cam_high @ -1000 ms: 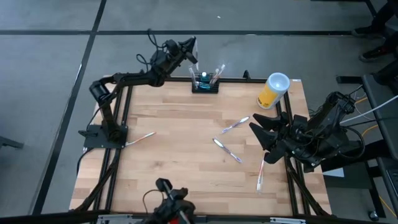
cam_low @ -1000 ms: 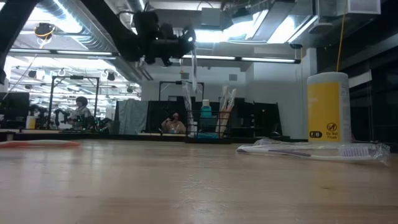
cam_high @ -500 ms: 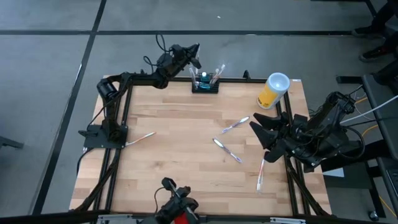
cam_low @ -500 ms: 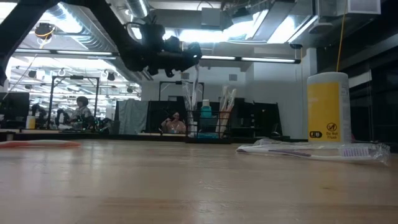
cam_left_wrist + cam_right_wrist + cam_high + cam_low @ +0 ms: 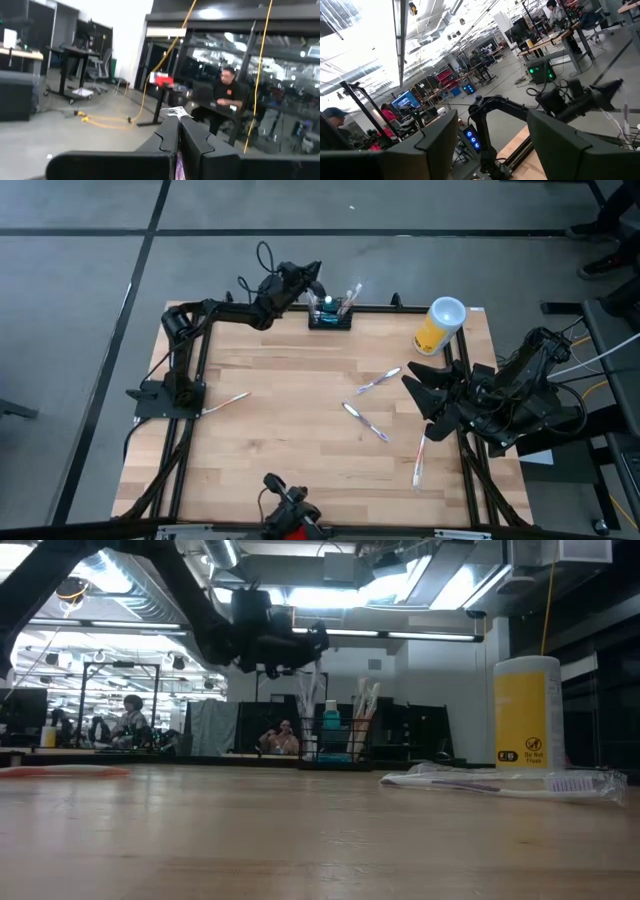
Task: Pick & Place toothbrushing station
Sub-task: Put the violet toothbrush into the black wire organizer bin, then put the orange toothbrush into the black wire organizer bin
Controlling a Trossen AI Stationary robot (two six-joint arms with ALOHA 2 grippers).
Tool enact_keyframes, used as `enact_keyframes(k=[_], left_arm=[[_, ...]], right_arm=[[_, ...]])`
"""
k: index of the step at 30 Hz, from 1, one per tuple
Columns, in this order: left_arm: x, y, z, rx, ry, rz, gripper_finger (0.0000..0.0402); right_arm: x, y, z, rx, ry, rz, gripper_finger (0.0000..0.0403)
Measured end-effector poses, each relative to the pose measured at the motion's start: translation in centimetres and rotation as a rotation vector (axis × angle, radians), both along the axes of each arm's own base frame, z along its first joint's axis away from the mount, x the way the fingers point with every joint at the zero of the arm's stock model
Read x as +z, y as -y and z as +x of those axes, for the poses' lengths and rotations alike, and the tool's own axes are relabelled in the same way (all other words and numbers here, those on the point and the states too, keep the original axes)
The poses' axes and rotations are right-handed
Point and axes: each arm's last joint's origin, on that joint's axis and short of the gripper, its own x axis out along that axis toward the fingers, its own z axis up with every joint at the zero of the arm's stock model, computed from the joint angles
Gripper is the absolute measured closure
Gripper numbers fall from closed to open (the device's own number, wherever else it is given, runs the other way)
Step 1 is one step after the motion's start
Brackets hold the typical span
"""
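Near edge of the light wooden slatted table [image 5: 300, 430]: bare boards. Right side, right gripper [image 5: 425, 402] hovers over the table edge, dark fingers spread wide apart, nothing between them. Just beside it, a wrapped toothbrush [image 5: 419, 460] lies flat; two more wrapped toothbrushes [image 5: 366, 421] and [image 5: 378, 381] lie mid-table, and another [image 5: 226, 401] near the left edge. Yellow cylindrical cup with white rim [image 5: 440, 326] stands at the far right corner, upright. Far edge, centre: small black rectangular rack-like toothbrushing station [image 5: 330, 315], upright, holding wrapped brushes and a teal tube [image 5: 331, 730]. Left gripper [image 5: 313, 280] is just above and left of the station, fingers pressed together on a thin clear-wrapped toothbrush [image 5: 308, 690] hanging down toward the station's slots. Beyond the table, a seated person [image 5: 281, 738] in the room.
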Motion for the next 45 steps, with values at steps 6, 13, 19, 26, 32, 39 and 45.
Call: enact_keyframes(k=[6, 13, 19, 26, 32, 39, 45], left_arm=[[-1.2, 1.3, 1.4, -0.003, -0.019, -0.03, 0.0399], [-2.1, 1.7, 1.8, -0.025, -0.005, -0.162, 0.0367], [-1.7, 1.3, 1.3, -0.08, -0.022, -0.208, 0.0302], [2.5, 2.1, -0.1, -0.059, -0.083, -0.112, 0.0228], [4.9, 2.2, -1.6, -0.035, -0.137, -0.083, 0.0203], [7.2, 4.4, -3.6, -0.18, -0.307, -0.202, 0.0206], [7.2, 9.4, -6.7, -0.32, -0.663, -0.453, 0.0207]], right_arm=[[0.0, -0.3, -0.3, 0.019, 0.003, 0.002, 0.016], [0.0, -0.6, -0.6, 0.036, 0.002, 0.001, 0.016], [0.0, -0.7, -0.7, 0.051, 0.008, -0.004, 0.016], [0.0, -0.9, -0.8, 0.062, 0.006, -0.01, 0.016], [0.0, -0.9, -0.8, 0.066, 0.0, -0.03, 0.016], [0.1, -1.0, -0.8, 0.081, 0.008, -0.04, 0.016], [0.1, -1.0, -0.8, 0.077, -0.013, -0.082, 0.016]])
